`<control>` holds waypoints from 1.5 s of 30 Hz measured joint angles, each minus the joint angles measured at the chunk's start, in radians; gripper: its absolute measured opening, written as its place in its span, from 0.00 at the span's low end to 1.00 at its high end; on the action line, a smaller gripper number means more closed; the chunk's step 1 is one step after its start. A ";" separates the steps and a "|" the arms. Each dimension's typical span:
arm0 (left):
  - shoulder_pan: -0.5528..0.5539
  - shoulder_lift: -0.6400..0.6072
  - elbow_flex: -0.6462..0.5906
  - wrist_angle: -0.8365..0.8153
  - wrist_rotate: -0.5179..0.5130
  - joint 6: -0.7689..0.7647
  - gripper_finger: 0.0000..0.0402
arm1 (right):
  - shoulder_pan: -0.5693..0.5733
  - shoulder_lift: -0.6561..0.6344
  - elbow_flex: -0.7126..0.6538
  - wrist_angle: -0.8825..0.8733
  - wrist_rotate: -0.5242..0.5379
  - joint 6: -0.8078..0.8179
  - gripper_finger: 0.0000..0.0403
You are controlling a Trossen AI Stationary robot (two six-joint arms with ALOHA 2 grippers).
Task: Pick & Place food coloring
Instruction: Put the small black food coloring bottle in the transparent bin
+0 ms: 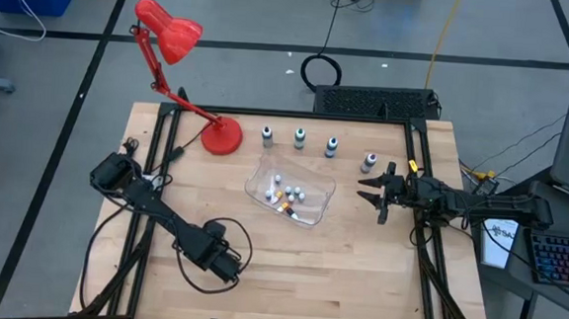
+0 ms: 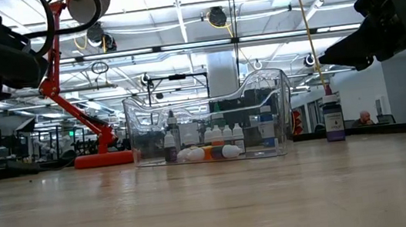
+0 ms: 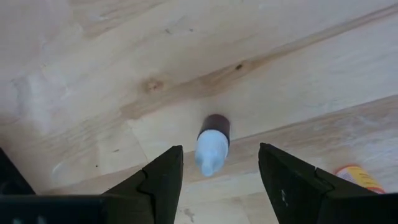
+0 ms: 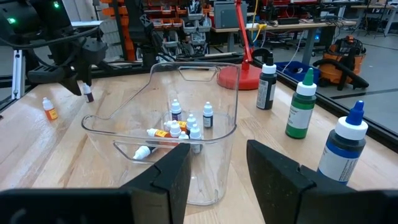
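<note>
**Left tool poised over a lone dropper bottle**

Left tool (image 3: 221, 150) hangs over the near-left part of the pale wooden surface (image 1: 356, 283). Its two dark fingers are spread and grip nothing. A tiny dark-bodied food coloring dropper bottle with a pale blue-white cap (image 3: 212, 142) stands directly below the gap, clear of both fingers. The right wrist view shows it upright on the wood, well apart from the clear plastic tub (image 1: 325, 182). That tub holds a cluster of similar small dropper bottles (image 1: 287, 194). A small orange-tinted bottle (image 4: 48, 109) stands near the dark one.

Right tool (image 1: 373, 193) waits just beside the tub's right side, fingers parted and empty. Four taller color-tipped bottles (image 1: 300, 137) stand in a row beyond the tub.

Judging by its look, the little bottle is very light, stiff plastic, smooth and round, so it is likely to:

- tip at a slight nudge
- roll if knocked over
- squirt out of a grip that closes off-centre

The tapered cap gives poor purchase. The better hold is probably across the straight-sided body below the cap, with the fingers level on either side and closing gently. The bottle does not look fragile, though squeezing the soft wall hard could push drops out.
</note>
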 joint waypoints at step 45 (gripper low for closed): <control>0.000 0.000 -0.001 0.000 0.005 0.002 0.48 | 0.000 0.000 0.000 0.000 0.000 0.000 0.36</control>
